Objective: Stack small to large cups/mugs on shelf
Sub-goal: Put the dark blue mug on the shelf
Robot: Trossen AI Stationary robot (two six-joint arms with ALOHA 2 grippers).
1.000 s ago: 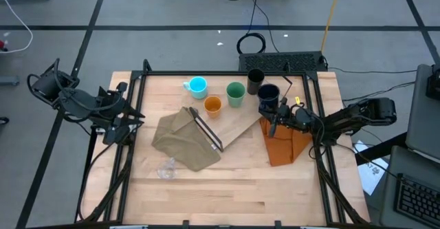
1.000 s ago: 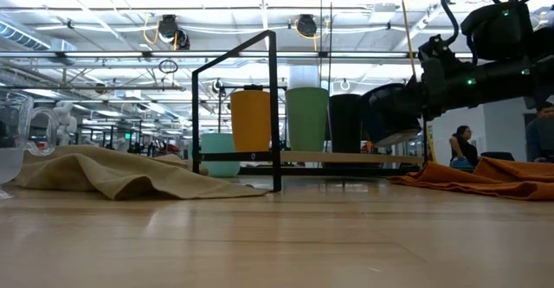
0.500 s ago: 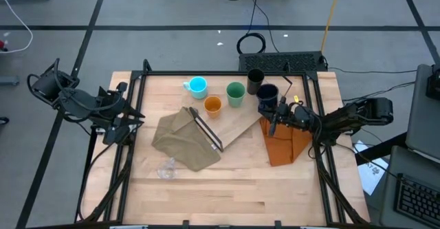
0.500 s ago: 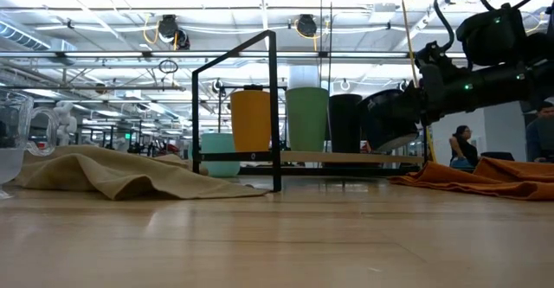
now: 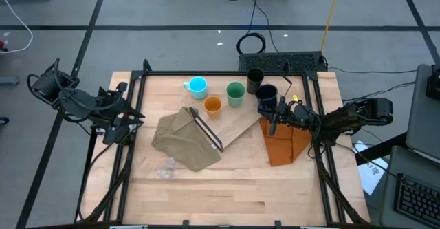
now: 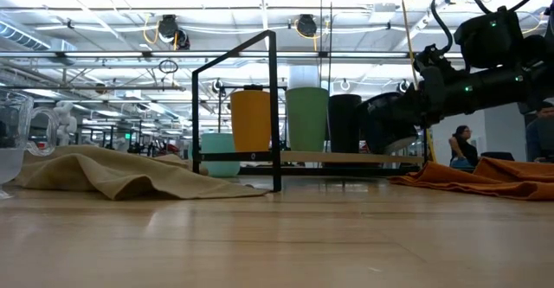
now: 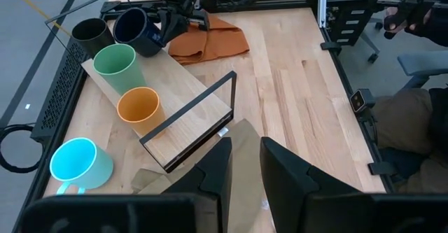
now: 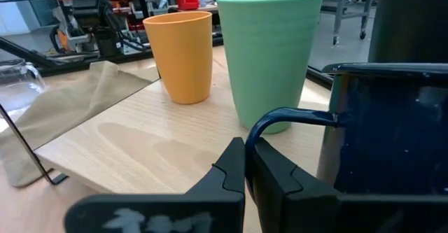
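Note:
The dark navy mug (image 5: pixel 267 95) is in my right gripper (image 5: pixel 276 114) at the right end of the plywood shelf board (image 5: pixel 237 127), close beside the black tumbler (image 5: pixel 255 80). The green cup (image 5: pixel 235 93) and the orange cup (image 5: pixel 212 105) stand upright on the board. The cyan mug (image 5: pixel 197 86) stands on the table beyond the board. The tiny clear cup (image 5: pixel 166 168) stands on the table near the olive cloth (image 5: pixel 180 141). My left gripper (image 5: pixel 129 119) is open and empty at the table's left edge. My right gripper pinches the navy mug's handle (image 8: pixel 250 136) at its lower part between its two fingers (image 8: pixel 231 166). The fingers come level from the table's right side. The mug (image 6: pixel 389 119) is upright with a slight tilt; whether its base touches the board I cannot tell.
The shelf's thin black frame (image 5: pixel 207 131) lies at the board's left end, over the olive cloth. A folded orange cloth (image 5: pixel 285 145) lies under my right arm. Bare tabletop (image 5: pixel 234 194) lies along the near edge. A person (image 6: pixel 460 143) sits far behind the table.
My right gripper has gone down a little with the navy mug, toward the shelf board and the black tumbler. The mug stays in the hold and keeps its tilt.

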